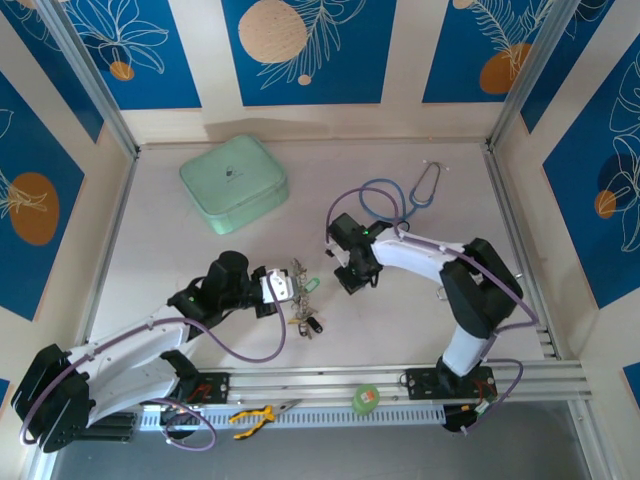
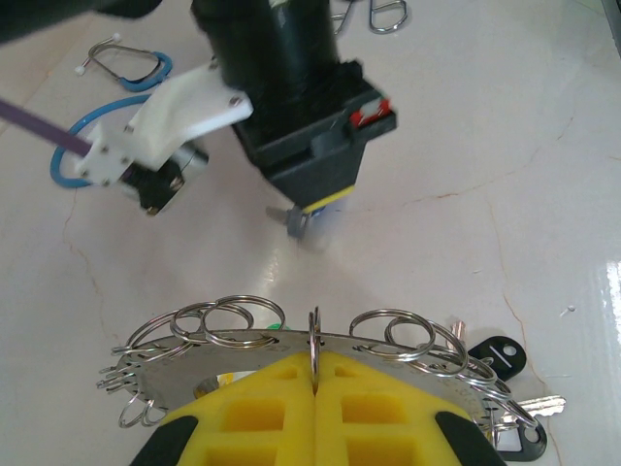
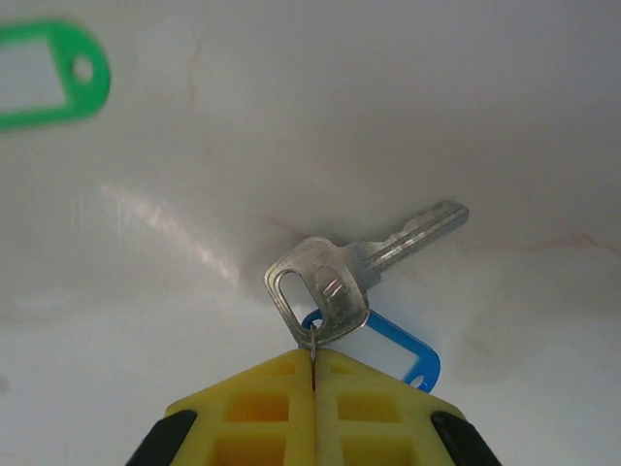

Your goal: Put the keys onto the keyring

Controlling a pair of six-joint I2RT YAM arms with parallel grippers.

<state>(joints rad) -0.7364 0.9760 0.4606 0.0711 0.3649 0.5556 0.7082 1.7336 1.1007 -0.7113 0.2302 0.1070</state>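
Right claw (image 3: 312,363) pinches a key (image 3: 357,260), blade pointing upper right.

This is a robotics lab test cell: a pale, marble-patterned tabletop (image 1: 160,250) is boxed in by aluminium posts (image 1: 95,85) and cream walls carrying blue leaf-print panels (image 1: 305,50). Two white-and-black robot arms, the left arm (image 1: 130,365) and the right arm (image 1: 420,255), are bolted to slotted metal rails (image 1: 330,378) along the tabletop's near edge. Yellow-handled pliers (image 1: 252,415) and a green tape roll (image 1: 365,398) lie on that framework.
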